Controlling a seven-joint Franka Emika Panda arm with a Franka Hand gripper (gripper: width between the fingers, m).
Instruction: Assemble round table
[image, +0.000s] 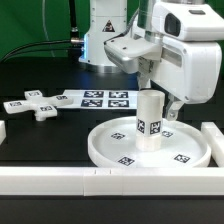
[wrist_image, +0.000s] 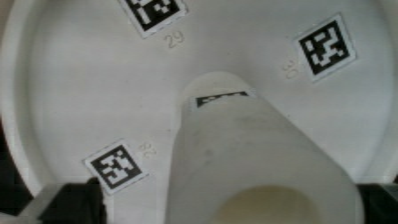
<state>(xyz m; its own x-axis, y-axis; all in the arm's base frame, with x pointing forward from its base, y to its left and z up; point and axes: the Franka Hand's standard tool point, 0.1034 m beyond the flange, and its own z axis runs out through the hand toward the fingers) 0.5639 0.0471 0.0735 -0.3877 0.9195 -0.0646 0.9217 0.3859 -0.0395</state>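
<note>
The large rimmed disc (image: 100, 150) lies flat on the black table at the exterior view's centre right. The short thick cylinder (image: 150, 120) stands upright on its middle, with a tag on its side. My gripper (image: 156, 93) reaches down over the cylinder's top, one finger on each side, and is still open around it. In the wrist view the cylinder (wrist_image: 240, 150) fills the space between my dark fingertips (wrist_image: 71, 205), with the gripper (wrist_image: 222, 208) around its top end and the tagged disc floor (wrist_image: 71, 90) below. The small cross-shaped piece (image: 35, 103) lies loose at the exterior view's left.
The marker board (image: 100, 97) lies flat behind the disc. A long white bar (image: 60, 180) runs along the front edge, another bar (image: 213, 135) stands at the right, and a short white end (image: 3, 130) shows at the left. The robot base (image: 105, 40) is at the back.
</note>
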